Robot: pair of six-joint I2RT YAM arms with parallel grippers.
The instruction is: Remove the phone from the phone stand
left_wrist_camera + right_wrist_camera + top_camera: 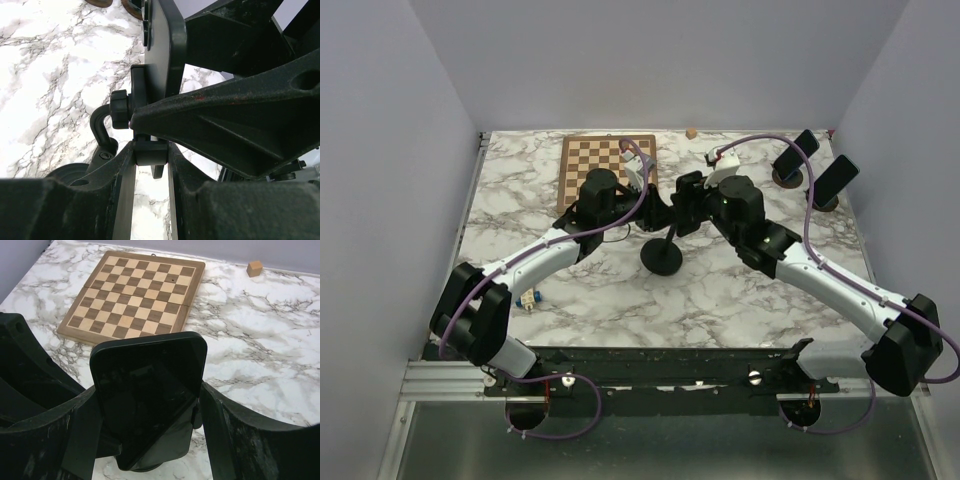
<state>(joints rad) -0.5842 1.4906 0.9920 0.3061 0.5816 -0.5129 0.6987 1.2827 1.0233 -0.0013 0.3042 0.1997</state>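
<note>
A black phone (150, 385) sits in the cradle of a black phone stand (663, 257) with a round base at the table's middle. My right gripper (149, 407) has a finger on each side of the phone and is shut on it; in the top view it (690, 206) comes from the right. My left gripper (151, 150) is shut on the stand's cradle bracket (150, 154) just below the phone, which shows edge-on (167, 50). From above, the left gripper (654, 206) meets the stand from the left.
A wooden chessboard (607, 170) lies at the back, behind the left arm. A small wooden cube (691, 132) sits near the back wall. Two more phones on stands (795, 158) (836, 180) stand at the back right. A small toy (528, 298) lies at front left.
</note>
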